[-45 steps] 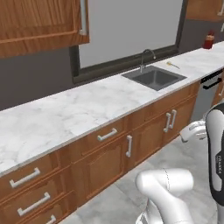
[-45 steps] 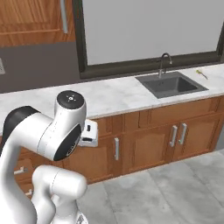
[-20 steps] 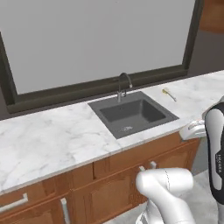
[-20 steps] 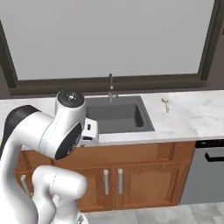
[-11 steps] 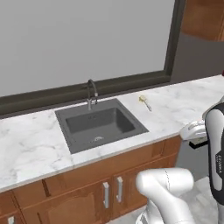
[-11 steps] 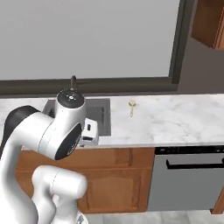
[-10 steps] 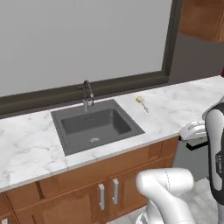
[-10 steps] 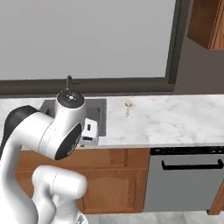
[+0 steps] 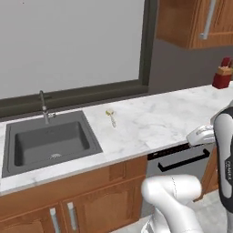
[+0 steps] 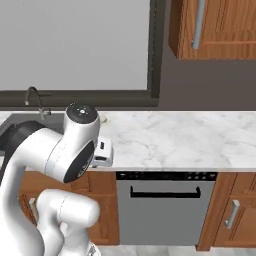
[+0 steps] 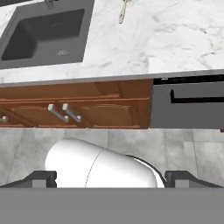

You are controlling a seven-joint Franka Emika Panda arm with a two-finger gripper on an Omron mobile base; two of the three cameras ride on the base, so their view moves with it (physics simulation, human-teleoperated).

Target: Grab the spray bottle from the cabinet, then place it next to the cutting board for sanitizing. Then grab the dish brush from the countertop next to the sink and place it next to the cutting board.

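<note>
The white marble table (image 9: 154, 123) ran across the middle of the left base view, smooth with faint grey veins, on brown wooden doors. Up in the top right corner hung the red-brown cabinet (image 9: 195, 22) with its long grey bar handle (image 9: 207, 20); its door looked closed, so the spray bottle was probably inside, hidden. The dark grey sink (image 9: 48, 143) sat at the middle left, a deep box shape with a thin curved metal tap (image 9: 43, 105). A grey dishwasher (image 10: 167, 210) with a black handle stood under the table. A small red block (image 9: 221, 75) stood at the far right edge. The dish brush (image 9: 110, 116) lay on the table just right of the sink, tiny, with a yellow round head and a thin pale handle pointing toward the front edge. In the hand view the brush (image 11: 123, 11) was at the top, far above the pincer (image 11: 112, 179) at the bottom. The dark tips (image 11: 43, 178) stood wide apart and held nothing. The brush lay up and ahead of the pincer, well apart.
</note>
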